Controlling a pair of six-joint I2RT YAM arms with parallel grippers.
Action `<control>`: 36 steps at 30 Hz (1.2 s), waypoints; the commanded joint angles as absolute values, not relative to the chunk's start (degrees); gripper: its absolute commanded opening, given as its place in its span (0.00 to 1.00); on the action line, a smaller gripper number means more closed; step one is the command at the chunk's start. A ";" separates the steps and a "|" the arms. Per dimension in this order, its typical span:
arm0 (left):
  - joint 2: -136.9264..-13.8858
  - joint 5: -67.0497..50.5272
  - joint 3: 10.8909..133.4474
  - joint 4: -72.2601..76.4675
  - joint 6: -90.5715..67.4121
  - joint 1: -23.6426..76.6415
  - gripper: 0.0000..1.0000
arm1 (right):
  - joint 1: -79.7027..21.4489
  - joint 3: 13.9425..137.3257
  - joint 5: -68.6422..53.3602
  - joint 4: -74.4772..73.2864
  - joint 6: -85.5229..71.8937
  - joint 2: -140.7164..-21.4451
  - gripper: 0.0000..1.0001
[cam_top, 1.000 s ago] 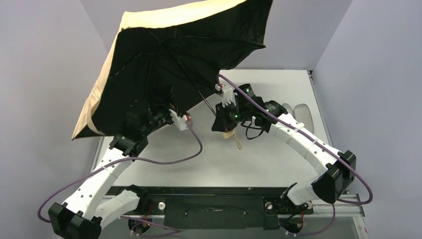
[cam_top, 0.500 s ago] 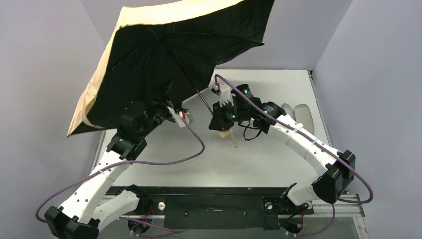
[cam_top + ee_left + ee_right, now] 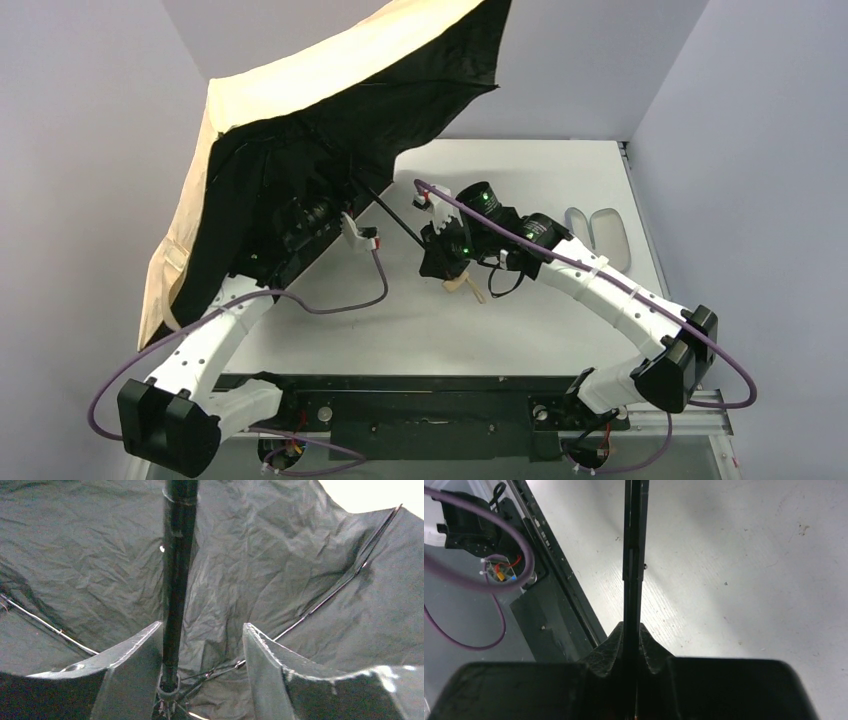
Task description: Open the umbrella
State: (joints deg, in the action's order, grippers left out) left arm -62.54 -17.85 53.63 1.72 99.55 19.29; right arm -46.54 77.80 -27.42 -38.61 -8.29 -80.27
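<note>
Two pincers are at work, and they are doing different things. My right pincer (image 3: 633,647) is clenched on the shaft (image 3: 634,555), low down near the handle (image 3: 462,285), which pokes out beneath it over the table (image 3: 520,320). My left pincer (image 3: 202,627) is released. Its fingers (image 3: 135,665) stand apart on either side of the shaft, up under the canopy (image 3: 330,70), with the shaft close against the left one and nothing gripped. The umbrella (image 3: 340,130) hangs in the air above the left half of the table, tipped so the peach outside faces up and away and the black lining (image 3: 280,555) faces the arms.

I judge the opening step nearly done: the canopy is spread and the ribs (image 3: 345,575) look stretched. I cannot tell whether the collar (image 3: 169,684) at the base of my left fingers has latched, because it is too dark there. The next move calls for a firm right grip. Then I would either push that collar further along the shaft until it catches or, if it holds, draw the left arm out from under the cloth without snagging a rib or the purple cable (image 3: 330,305).
</note>
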 commanded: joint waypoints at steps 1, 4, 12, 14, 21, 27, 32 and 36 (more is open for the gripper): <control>-65.05 -15.65 54.41 6.74 105.02 15.05 0.49 | -47.28 78.15 -28.95 -34.77 -3.17 -75.41 0.00; -66.39 -14.38 54.50 8.81 105.16 13.78 0.41 | -47.26 77.67 -29.06 -35.74 -2.29 -74.80 0.00; -71.68 -11.08 54.96 17.33 105.89 9.56 0.22 | -46.89 76.43 -27.61 -39.12 2.06 -73.40 0.00; -72.71 -10.58 55.31 19.77 106.31 8.71 0.19 | -46.85 75.99 -25.98 -41.49 3.71 -73.39 0.00; -70.38 -18.01 56.03 25.61 102.90 9.34 0.10 | -47.53 74.53 -21.02 -44.02 6.94 -75.26 0.01; -66.00 -25.28 53.38 24.11 105.38 16.12 0.02 | -47.63 79.94 -19.79 -43.24 3.72 -81.39 0.16; -65.69 -26.33 52.75 24.04 106.91 19.66 0.00 | -47.61 85.56 -20.68 -47.74 3.96 -86.73 0.17; -65.82 -25.62 53.12 23.16 107.78 19.94 0.00 | -47.41 86.27 -20.27 -50.01 5.11 -88.10 0.04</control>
State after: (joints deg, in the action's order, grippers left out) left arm -67.35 -23.73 52.31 19.86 107.57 19.57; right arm -47.48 84.14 -20.71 -46.74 3.42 -87.26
